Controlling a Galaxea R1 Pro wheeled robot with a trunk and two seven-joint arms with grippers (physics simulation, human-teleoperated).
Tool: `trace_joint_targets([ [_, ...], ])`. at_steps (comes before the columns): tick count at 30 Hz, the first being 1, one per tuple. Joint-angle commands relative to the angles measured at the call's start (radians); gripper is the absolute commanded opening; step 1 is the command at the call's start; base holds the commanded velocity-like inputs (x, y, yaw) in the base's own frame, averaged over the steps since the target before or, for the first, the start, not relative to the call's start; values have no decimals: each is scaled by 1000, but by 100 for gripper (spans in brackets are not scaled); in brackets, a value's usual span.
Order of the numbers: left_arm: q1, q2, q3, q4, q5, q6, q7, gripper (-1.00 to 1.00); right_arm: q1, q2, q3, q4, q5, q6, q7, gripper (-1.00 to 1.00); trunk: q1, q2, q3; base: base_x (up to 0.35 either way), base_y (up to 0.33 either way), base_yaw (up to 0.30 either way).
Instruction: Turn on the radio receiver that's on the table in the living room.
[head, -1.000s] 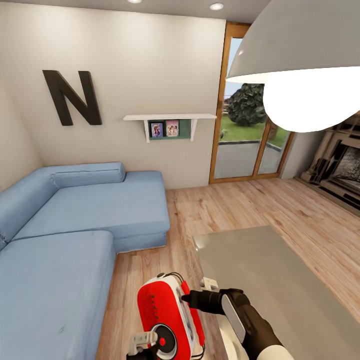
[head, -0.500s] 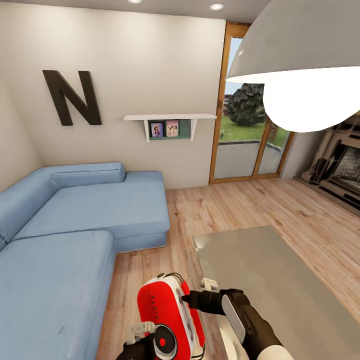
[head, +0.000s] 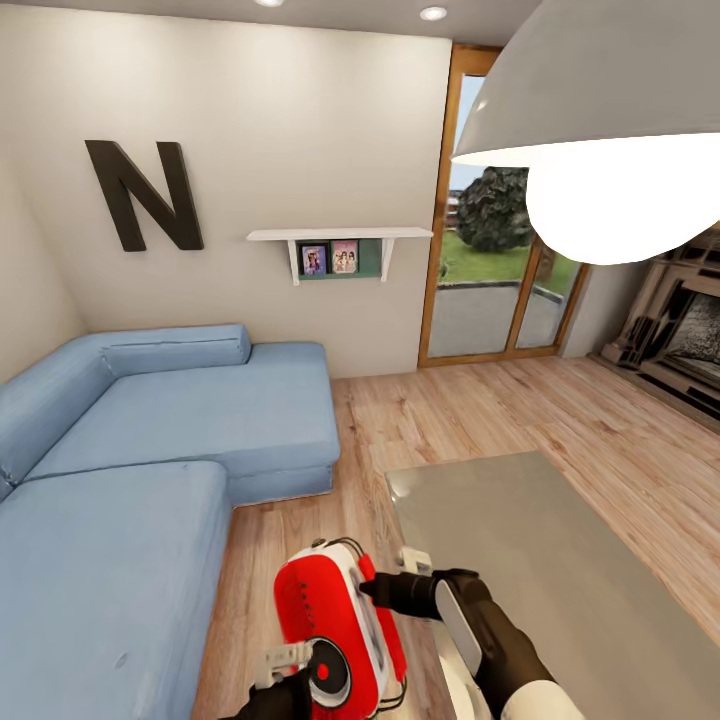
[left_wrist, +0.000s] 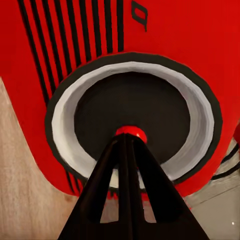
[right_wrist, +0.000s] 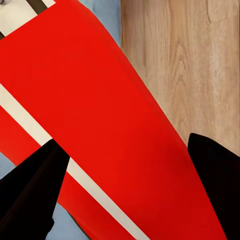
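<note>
1. I have the radio receiver (head: 335, 625) held up off the tabletop (head: 560, 560), beside its near left corner, over the wood floor (head: 480, 410) between the tabletop and the blue sofa (head: 150, 480).
2. Right tool (head: 372, 592): clamped on the radio's side. In the right wrist view its dark fingers (right_wrist: 30, 195) sit either side of the red casing (right_wrist: 100, 125) with the white trim stripe.
3. Left tool (head: 300, 665): fingers drawn together to a narrow point. In the left wrist view the tip (left_wrist: 129, 145) meets the red centre of the round dial (left_wrist: 132, 120); I cannot tell if it presses.
4. Radio face tilts up toward the head camera, with the dial at the end nearest me.
</note>
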Motion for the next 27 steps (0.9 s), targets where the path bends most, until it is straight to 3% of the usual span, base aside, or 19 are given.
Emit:
trace_joint_targets([
  [1,0,0,0,0,0,0,0,-100,-5,1,1,0,-12,2,-2,-100,0,0,0,0,0,0],
  [21,0,0,-2,-1,3,0,0,-100,-25,1,0,13,-17,2,-7,-100,0,0,0,0,0,0],
  [27,-31,0,-2,5,-1,5,6,-100,-25,11,4,16,-18,2,-7,-100,0,0,0,0,0,0],
])
